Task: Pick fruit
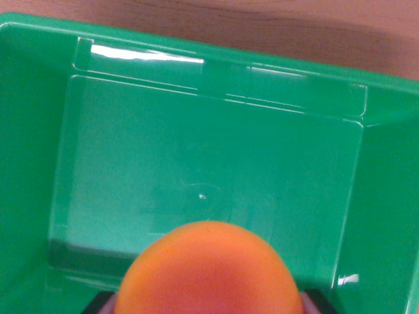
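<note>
Nearest the lens sits an orange fruit (208, 271), rounded, smooth-skinned and out of focus, filling the lower centre of the wrist view and cut off by the bottom edge. Flanking it at the bottom corners of its outline are two small pale parts of the tool (208, 307), one on the wrist view's left and one on the wrist view's right, each backed by a dark block; both lie hard against the fruit's sides. On that evidence the tool is closed about the fruit to the fruit's own width, with the fruit between its fingers (308, 302); actual contact at the tips is partly hidden by the frame edge. Beyond the fruit lies a green plastic bin (59, 163), seen from directly above, its floor flat and glossy with a faint moulded mark near the middle and white glare along the far wall and at the lower right corner. A soft dark shadow falls on the bin floor beside and behind the fruit. The fruit appears above the bin's interior, toward the near wall; it hangs well clear of the floor. Past the far rim, a strip of reddish-brown wooden counter (262, 26) shows along the top of the frame.
</note>
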Controlling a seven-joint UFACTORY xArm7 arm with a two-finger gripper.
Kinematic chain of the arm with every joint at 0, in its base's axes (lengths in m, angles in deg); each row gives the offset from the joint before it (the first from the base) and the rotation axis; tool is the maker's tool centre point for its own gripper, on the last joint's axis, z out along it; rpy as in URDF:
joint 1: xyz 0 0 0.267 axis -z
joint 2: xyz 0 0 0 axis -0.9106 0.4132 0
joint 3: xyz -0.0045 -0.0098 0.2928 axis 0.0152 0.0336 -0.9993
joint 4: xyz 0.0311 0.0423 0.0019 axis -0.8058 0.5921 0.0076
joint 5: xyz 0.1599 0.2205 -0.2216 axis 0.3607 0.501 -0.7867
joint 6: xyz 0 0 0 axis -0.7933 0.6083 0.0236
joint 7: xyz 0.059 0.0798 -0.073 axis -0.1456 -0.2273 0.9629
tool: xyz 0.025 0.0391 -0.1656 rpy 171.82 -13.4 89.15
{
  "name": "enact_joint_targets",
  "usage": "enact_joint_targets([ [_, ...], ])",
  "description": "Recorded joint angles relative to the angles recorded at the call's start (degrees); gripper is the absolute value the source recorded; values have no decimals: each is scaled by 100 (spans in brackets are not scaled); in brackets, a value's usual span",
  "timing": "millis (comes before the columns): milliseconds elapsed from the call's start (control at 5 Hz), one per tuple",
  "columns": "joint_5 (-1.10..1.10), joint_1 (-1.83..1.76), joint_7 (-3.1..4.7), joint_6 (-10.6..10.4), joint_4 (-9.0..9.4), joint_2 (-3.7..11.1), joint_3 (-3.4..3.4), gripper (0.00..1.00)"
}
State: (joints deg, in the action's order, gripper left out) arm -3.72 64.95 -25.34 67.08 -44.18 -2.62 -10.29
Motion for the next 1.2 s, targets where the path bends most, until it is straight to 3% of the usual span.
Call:
enact_joint_targets([
  [200, 1, 0, 3, 90, -58, -32, 0, 100],
  [1200, 2, -1, 5, 161, -105, -57, -1, 100],
])
